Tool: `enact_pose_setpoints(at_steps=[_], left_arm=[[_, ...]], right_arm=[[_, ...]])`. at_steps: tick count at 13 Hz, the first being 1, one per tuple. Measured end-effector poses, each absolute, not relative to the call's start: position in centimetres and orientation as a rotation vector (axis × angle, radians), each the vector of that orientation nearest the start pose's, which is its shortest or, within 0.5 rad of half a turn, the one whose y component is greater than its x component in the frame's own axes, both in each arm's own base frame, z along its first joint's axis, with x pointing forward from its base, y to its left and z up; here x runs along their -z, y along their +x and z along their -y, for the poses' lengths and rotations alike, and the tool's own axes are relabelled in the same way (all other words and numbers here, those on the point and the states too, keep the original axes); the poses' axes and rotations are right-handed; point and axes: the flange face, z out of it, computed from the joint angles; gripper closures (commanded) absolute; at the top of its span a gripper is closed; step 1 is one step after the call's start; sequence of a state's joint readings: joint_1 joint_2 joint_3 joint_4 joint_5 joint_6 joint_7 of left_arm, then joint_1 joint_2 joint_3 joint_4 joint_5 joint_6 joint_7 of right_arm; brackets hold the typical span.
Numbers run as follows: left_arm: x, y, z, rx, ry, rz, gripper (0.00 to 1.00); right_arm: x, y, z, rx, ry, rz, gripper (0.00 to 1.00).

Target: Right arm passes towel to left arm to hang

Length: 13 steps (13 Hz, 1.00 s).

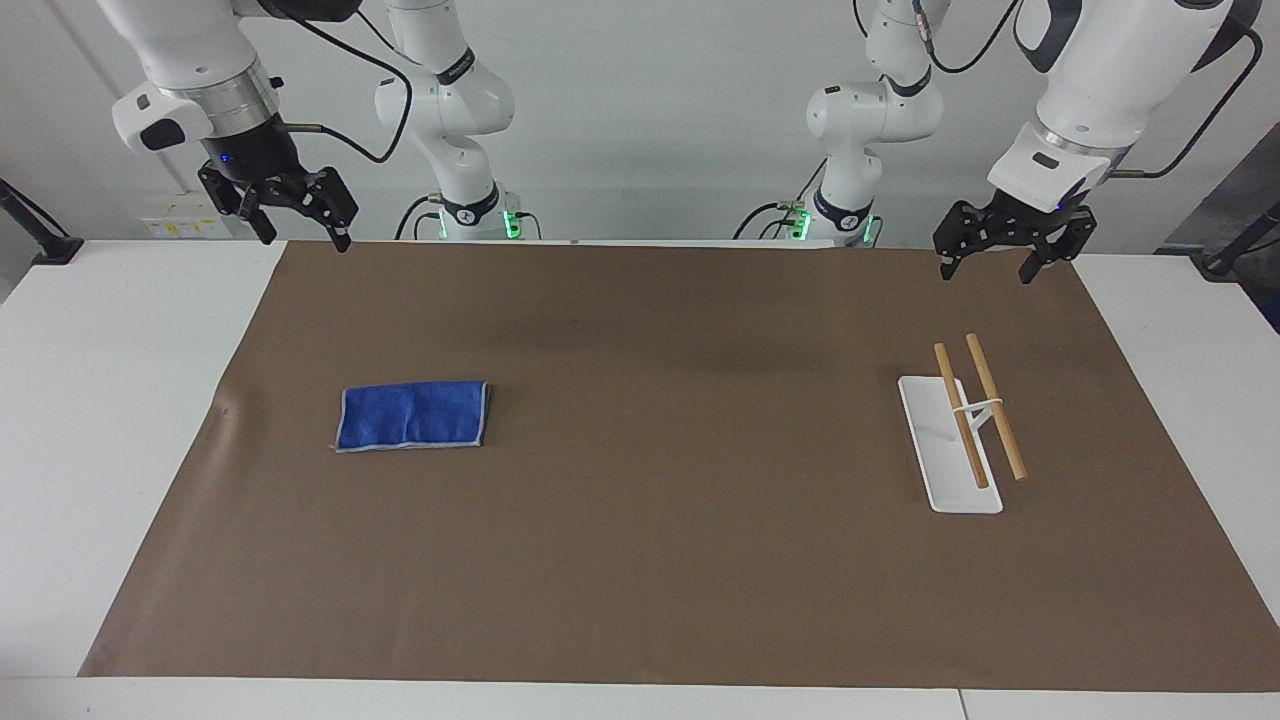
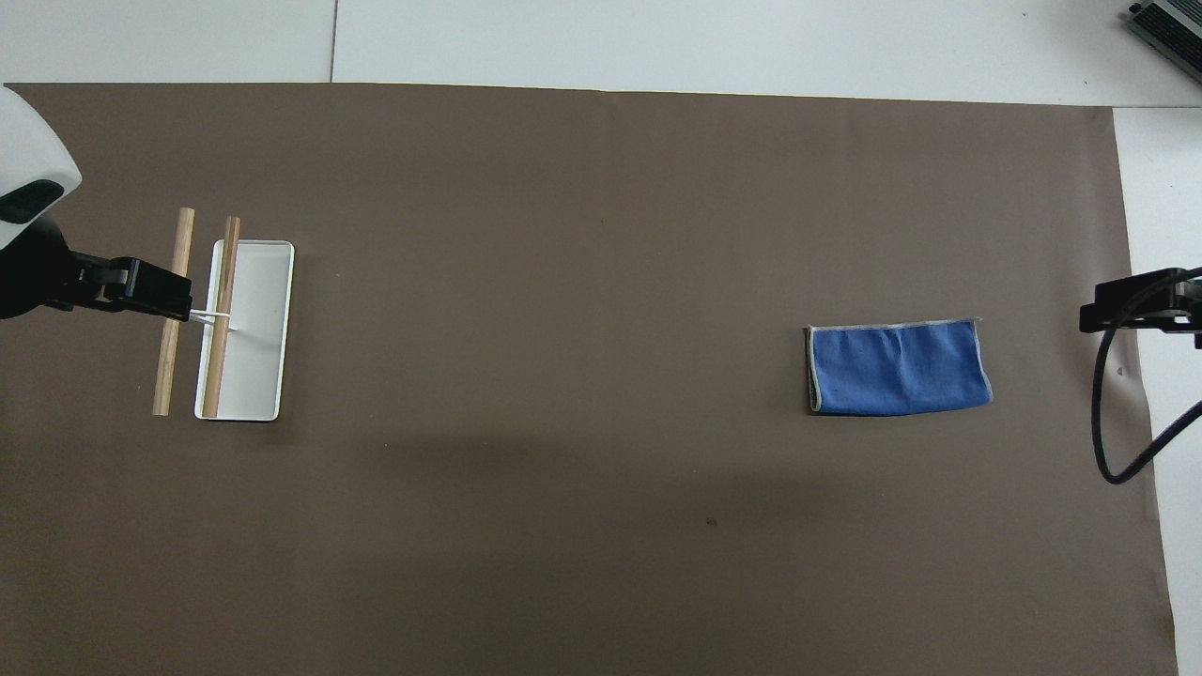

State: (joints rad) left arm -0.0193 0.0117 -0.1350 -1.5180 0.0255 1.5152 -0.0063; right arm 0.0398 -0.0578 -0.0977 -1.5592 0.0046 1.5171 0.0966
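Note:
The blue towel (image 1: 412, 415) (image 2: 897, 368) lies flat and folded on the brown mat (image 1: 660, 520), toward the right arm's end of the table. A small rack (image 1: 965, 430) (image 2: 235, 329) with a white base and two wooden bars stands toward the left arm's end. My right gripper (image 1: 305, 238) hangs open and empty in the air over the mat's right end, apart from the towel. At the other end, my left gripper (image 1: 986, 272) hangs open and empty high above the rack, touching nothing.
The mat covers most of the white table (image 1: 110, 420), with bare white strips at both ends. A black cable (image 2: 1113, 422) loops down from the right arm's wrist over the mat's edge. A grey device (image 2: 1169, 23) sits at the table corner farthest from the robots.

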Motion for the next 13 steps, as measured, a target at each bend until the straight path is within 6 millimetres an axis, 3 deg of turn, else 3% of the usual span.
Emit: enact_pose_setpoints(at_steps=[13], left_arm=[[-63.80, 54.68, 8.16, -0.019, -3.108, -0.228, 0.00]], right_arm=[[-65.19, 53.13, 3.33, 0.023, -3.121, -0.245, 0.00]])
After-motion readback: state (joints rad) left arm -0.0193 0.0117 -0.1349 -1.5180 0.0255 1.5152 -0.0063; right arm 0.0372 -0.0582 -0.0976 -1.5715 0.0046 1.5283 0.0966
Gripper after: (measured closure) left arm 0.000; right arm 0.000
